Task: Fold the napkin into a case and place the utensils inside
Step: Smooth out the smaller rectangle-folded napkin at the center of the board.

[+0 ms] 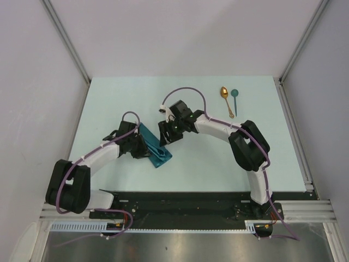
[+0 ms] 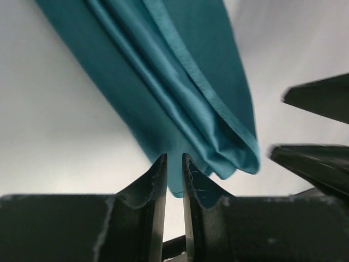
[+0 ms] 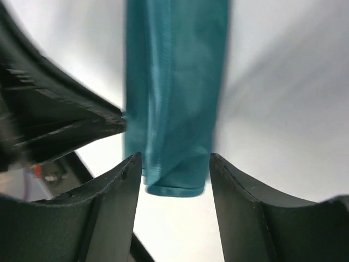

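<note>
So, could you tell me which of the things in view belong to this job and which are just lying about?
Belong to the job: the folded teal napkin, the gold spoon, the teal spoon.
Only fixtures otherwise: the table, the metal rail.

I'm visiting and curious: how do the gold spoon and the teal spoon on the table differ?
The shiny gold metal spoon has an oval bowl; the slender teal spoon has a round one. The gold one lies slanted, the teal one nearly straight, so their handle ends nearly meet. Both lie side by side, bowls farthest from the arms, apart from the folded teal cloth.
</note>
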`<state>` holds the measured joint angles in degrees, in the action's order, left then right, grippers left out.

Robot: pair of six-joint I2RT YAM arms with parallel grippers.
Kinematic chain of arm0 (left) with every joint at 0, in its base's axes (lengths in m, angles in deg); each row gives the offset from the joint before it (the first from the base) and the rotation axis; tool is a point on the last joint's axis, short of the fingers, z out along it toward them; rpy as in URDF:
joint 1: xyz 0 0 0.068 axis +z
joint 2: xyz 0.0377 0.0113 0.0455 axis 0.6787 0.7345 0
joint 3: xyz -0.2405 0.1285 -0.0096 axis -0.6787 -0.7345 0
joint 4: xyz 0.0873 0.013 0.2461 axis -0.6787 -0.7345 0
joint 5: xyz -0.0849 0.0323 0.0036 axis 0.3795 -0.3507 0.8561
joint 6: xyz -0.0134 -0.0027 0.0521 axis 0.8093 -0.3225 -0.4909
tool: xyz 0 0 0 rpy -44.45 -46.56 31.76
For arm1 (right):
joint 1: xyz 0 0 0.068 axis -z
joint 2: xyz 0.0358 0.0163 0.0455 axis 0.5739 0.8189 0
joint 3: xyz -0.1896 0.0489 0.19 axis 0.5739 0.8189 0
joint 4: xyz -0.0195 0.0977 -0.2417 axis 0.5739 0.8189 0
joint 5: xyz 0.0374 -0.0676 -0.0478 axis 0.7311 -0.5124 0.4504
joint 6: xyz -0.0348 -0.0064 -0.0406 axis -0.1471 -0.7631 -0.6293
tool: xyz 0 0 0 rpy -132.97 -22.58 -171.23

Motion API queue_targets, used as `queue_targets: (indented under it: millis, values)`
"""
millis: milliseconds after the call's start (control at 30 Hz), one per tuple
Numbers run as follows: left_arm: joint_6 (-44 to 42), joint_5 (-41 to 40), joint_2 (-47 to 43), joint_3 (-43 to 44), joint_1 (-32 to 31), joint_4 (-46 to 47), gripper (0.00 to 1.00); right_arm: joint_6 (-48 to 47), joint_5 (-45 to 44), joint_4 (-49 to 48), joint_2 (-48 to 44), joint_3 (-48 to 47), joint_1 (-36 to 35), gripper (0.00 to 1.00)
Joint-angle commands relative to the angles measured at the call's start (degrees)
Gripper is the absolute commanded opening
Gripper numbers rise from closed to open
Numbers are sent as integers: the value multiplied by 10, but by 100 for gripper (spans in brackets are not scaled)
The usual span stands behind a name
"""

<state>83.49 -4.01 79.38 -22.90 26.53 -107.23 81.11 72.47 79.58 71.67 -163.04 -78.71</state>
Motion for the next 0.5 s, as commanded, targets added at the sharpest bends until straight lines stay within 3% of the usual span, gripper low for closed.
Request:
queue_targets:
  millis: [0, 233, 300, 467]
  values:
    - [63, 14, -49, -32, -10, 51, 21, -67, -117, 39, -47, -1, -49, 56]
    - [119, -67, -74, -22, 32, -22, 15, -183, -299, 110, -44, -55, -141, 56]
    - [128, -52, -82, -35, 60, -16, 17, -199, -340, 120, -36, -69, -156, 57]
    - [129, 4, -61, -34, 93, 28, 15, -221, -341, 150, 1, -119, -177, 54]
